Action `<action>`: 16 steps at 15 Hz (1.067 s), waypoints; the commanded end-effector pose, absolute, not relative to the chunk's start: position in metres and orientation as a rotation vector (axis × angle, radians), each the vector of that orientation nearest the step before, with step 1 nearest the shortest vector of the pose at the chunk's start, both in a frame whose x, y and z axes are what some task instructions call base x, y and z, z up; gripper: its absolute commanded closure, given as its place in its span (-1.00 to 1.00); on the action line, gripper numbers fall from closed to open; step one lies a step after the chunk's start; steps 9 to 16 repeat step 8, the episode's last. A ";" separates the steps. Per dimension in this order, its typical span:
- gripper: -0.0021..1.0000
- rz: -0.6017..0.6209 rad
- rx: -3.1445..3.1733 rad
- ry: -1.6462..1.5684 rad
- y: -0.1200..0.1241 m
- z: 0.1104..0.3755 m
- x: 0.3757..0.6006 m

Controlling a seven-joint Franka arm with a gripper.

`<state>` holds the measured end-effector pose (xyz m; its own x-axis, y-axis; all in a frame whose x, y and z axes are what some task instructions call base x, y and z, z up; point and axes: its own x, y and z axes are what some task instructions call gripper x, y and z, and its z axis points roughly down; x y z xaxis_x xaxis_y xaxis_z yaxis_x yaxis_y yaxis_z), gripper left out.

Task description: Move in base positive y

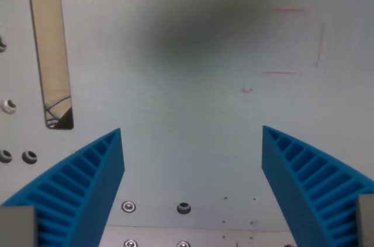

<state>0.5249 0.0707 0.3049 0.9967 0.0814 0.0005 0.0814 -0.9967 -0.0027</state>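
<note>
- Nearest to my camera, the gripper [193, 142] stands wide apart, its two blue ribbed fingers [82, 183] at the lower corners of the wrist view with nothing between them; I am holding nothing.
- Just beyond the fingertips I see the pale metal plate [193, 112], with a couple of bolts [128, 207] and a dark screw hole [184, 207] near the bottom edge.
- The task names no object to fetch; its only thing is the arm itself, which hangs above this plate, so I judge the step in hand to be a plain sideways shift.
- The next move calls for a steady translation along base y at the same height, claw unchanged; which way that runs in this view I cannot tell.
- Farther off, a long tan slot [49, 48] cuts the plate at the wrist view's left.
- Farthest, faint red marks [292, 42] outline a square at upper right.
- I can read no brand, label or writing anywhere.
</note>
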 end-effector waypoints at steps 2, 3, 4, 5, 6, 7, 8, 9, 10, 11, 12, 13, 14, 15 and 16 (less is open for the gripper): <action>-1.00 0.010 -3.144 -0.104 0.089 0.307 0.533; -1.00 0.010 -3.144 -0.104 0.094 0.307 0.533; -1.00 0.010 -3.144 -0.104 0.099 0.307 0.534; -1.00 0.010 -3.144 -0.104 0.104 0.307 0.534; -1.00 0.010 -3.144 -0.104 0.110 0.307 0.535; -1.00 0.010 -3.144 -0.104 0.115 0.307 0.535; -1.00 0.010 -3.144 -0.104 0.120 0.307 0.536; -1.00 0.010 -3.144 -0.104 0.120 0.307 0.536; -1.00 0.010 -3.144 -0.104 0.120 0.307 0.536; -1.00 0.010 -3.144 -0.104 0.120 0.307 0.536; -1.00 0.010 -3.144 -0.104 0.120 0.307 0.536; -1.00 0.010 -3.144 -0.104 0.120 0.307 0.536; -1.00 0.010 -3.144 -0.104 0.120 0.307 0.536; -1.00 0.010 -3.144 -0.104 0.120 0.307 0.536; -1.00 0.010 -3.144 -0.104 0.120 0.307 0.536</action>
